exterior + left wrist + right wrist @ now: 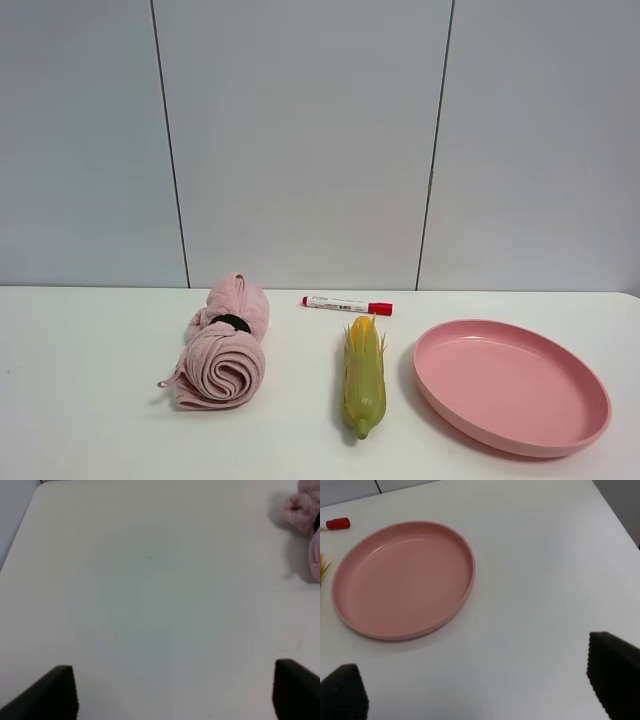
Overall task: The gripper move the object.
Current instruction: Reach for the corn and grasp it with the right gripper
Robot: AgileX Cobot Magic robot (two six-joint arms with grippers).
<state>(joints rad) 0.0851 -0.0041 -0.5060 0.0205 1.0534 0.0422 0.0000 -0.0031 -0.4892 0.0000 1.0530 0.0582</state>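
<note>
The toy corn cob (364, 378) lies on the white table, yellow kernels toward the wall and green stem tip toward the front edge, just left of the pink plate. Only its husk tips (324, 566) show in the right wrist view. Neither gripper shows in the exterior view. My left gripper (177, 695) is open and empty over bare table, with the towel off to one side. My right gripper (479, 685) is open and empty over the table beside the plate. Neither gripper is near the corn.
A rolled pink towel (225, 345) lies left of the corn and shows in the left wrist view (305, 515). A red-capped white marker (347, 305) lies behind the corn; its cap (337, 524) shows. An empty pink plate (510, 385) (405, 575) sits at the right.
</note>
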